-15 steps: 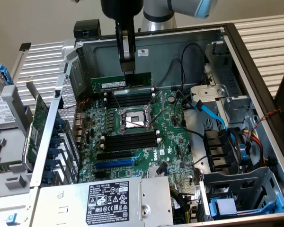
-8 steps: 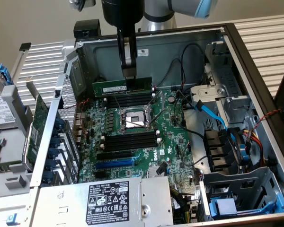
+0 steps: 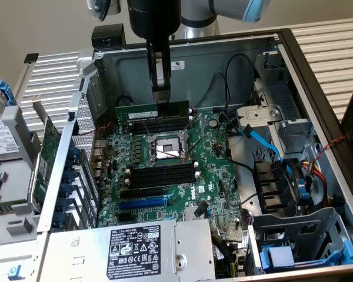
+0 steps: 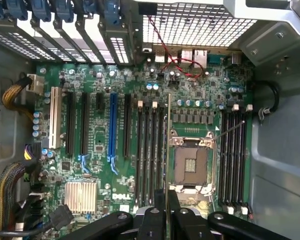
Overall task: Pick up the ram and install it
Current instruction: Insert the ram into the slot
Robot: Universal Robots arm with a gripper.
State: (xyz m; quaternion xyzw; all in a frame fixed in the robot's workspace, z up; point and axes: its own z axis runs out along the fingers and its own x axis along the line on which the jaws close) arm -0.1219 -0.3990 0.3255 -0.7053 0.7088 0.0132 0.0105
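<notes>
Slatted table [image 3: 332, 38], open case [image 3: 223, 53], motherboard [image 3: 185, 189] inside, ram [image 3: 135, 111] in jaws

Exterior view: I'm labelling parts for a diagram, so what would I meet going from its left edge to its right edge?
From its left: hard drive → green expansion card → ram → blue cable → coloured wires.
</notes>
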